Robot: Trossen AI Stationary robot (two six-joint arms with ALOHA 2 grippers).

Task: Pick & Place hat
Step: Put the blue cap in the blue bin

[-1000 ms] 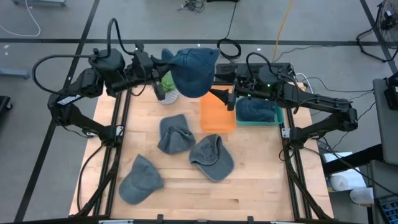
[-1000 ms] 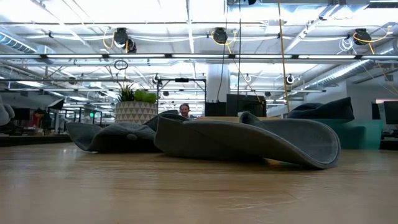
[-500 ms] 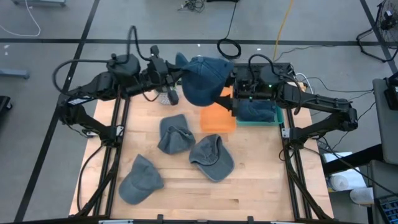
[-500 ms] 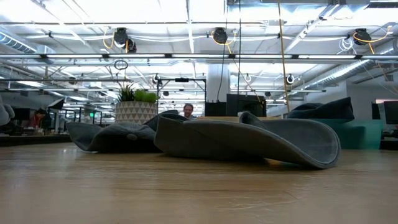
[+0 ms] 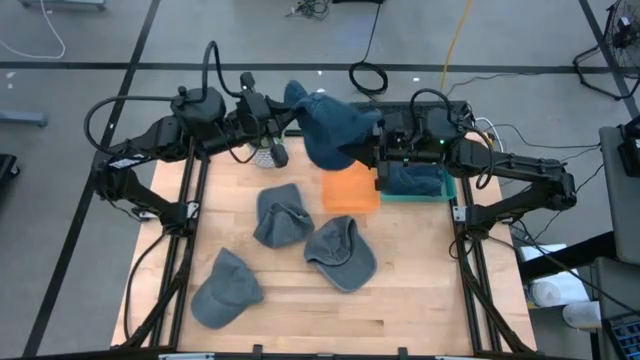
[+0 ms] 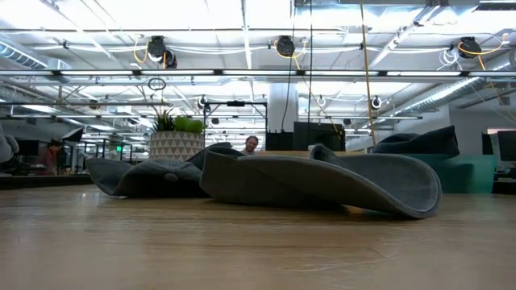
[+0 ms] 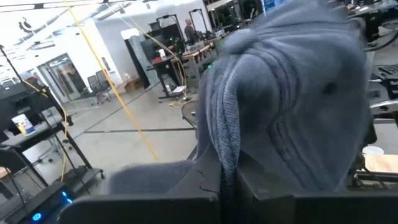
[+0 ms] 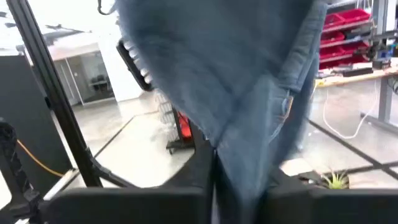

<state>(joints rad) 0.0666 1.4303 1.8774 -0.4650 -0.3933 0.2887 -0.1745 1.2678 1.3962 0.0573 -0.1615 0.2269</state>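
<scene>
A dark blue hat (image 5: 335, 130) hangs in the air over the table's far edge, between my two arms. My left gripper (image 5: 287, 108) is shut on its left side, my right gripper (image 5: 374, 152) on its right side. The hat fills the left wrist view (image 7: 292, 99) and the right wrist view (image 8: 230, 68). Three grey-blue hats lie on the wooden table, one in the middle (image 5: 280, 213), one to its right (image 5: 340, 252) and one near the front left (image 5: 225, 288). My left gripper pinches a fold of the hat's cloth (image 7: 227, 163) between its two fingers, coming level from the table's left. The hat is lifted clear and bulges out beyond the fingers. My right gripper pinches the hat's cloth (image 8: 216, 142) between its two shut fingers, coming about level from the table's right. Which part of the hat this is, I cannot tell. The hat is clear of the table.
An orange tray (image 5: 350, 188) and a teal bin (image 5: 430, 194) holding another blue hat (image 5: 410, 178) stand at the far right, below the held hat. A potted plant (image 5: 268, 154) stands at the far left. The table's near half has free wood.
My left gripper has carried the hat toward the table's right, up to my right gripper. My right gripper, open a second ago, has shut on the hat's right side. The hat now hangs bunched between the two grippers.
</scene>
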